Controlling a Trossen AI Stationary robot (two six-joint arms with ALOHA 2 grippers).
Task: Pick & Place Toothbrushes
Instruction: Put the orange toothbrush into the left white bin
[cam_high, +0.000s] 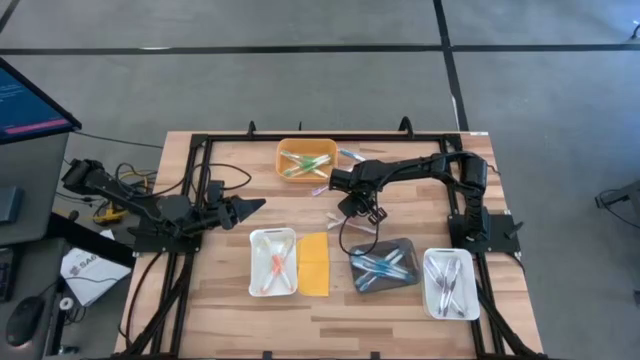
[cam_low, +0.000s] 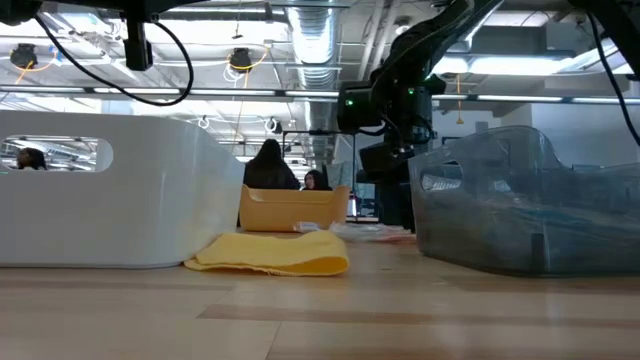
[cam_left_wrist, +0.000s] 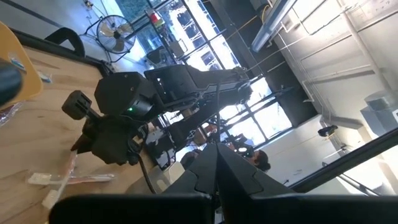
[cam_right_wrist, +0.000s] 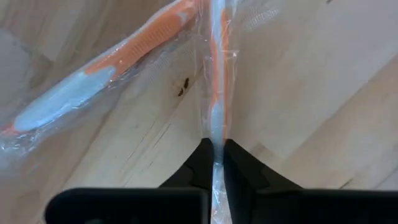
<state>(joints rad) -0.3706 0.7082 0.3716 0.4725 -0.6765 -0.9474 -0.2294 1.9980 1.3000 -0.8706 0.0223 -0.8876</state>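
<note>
High view: right gripper (cam_high: 334, 189) extended over the wooden surface (cam_high: 400, 300), just below the orange bin (cam_high: 306, 158) holding green and other toothbrushes. Loose wrapped toothbrushes (cam_high: 332, 216) scattered on the surface near that gripper. White tray (cam_high: 273, 262) with orange toothbrushes, yellow-orange cloth (cam_high: 314, 264) just beside it, grey tray (cam_high: 384, 264) with blue toothbrushes, second white tray (cam_high: 449, 284) at the right with pale ones. Left gripper (cam_high: 250, 207) parked at the surface's left side, pointing toward the centre, fingers pressed together, nothing held.

Low view: right arm's gripper (cam_low: 385, 135) hanging behind the grey tray (cam_low: 530, 205); finger state not readable here. Cloth (cam_low: 272, 254) lying flat beside the white tray (cam_low: 110, 190); orange bin (cam_low: 292, 208) farther back.

Left wrist view: own fingers (cam_left_wrist: 214, 168) closed to a point, empty; right arm's gripper (cam_left_wrist: 84, 134) farther off, above wrapped toothbrushes (cam_left_wrist: 65, 180) on the surface.

Right wrist view: right gripper (cam_right_wrist: 215, 163) pinching a wrapped orange toothbrush (cam_right_wrist: 216, 74) by its pale end, the handle running straight away from the fingertips. Second wrapped orange toothbrush (cam_right_wrist: 99, 78) lying aslant beside it on the surface, apart from the fingers.
</note>
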